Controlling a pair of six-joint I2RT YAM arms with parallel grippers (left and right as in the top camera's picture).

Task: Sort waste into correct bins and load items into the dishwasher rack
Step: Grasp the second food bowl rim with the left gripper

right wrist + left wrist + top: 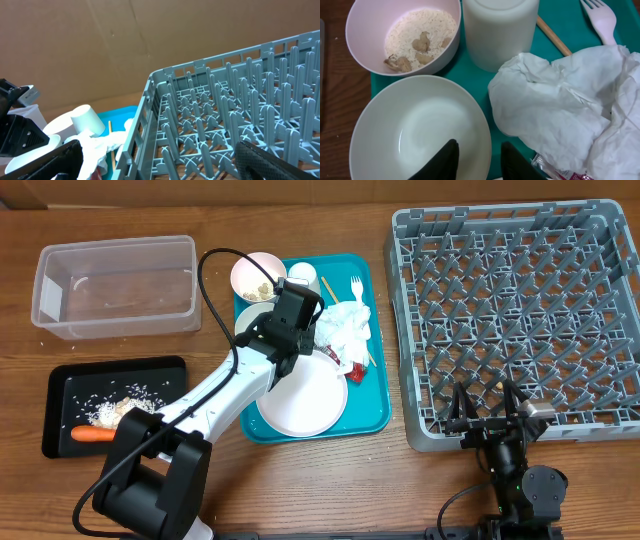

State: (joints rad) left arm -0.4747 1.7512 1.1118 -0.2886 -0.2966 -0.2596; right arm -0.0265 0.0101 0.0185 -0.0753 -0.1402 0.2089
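The left hand (479, 146) is low over the empty small white bowl (415, 130) on the teal serving tray (375, 415). Its 2 fingers (446, 159) are apart: 1 is over the inside of the bowl, the other is outside the rim, over the tray. They do not clamp anything. Just beside this bowl stands the small pink bowl (402, 32), which holds pale grainy food scraps (420, 37). Next to it is the small white cup (497, 30). The thin wooden stick (552, 36) comes out from behind the cup. The white plastic fork (600, 17) lies at the far edge of the tray. The crumpled white paper napkin (560, 105) lies to the right of the empty bowl and the small red wrapper (352, 365) is just beside it. The large round pale plate (305, 398) rests at the near end of the tray.

The clear rectangular plastic tub (115, 285) is at the far left of the wooden desk (300, 490). In front of it, the shallow black rectangular tray (60, 395) holds the orange carrot (93, 434) and some more grainy scraps (125, 412).

The large square grey plastic rack (520, 310) stands at the right, with no dishes in it. The right hand (487, 408) is at its near edge, with the 2 fingers wide apart and holding nothing.
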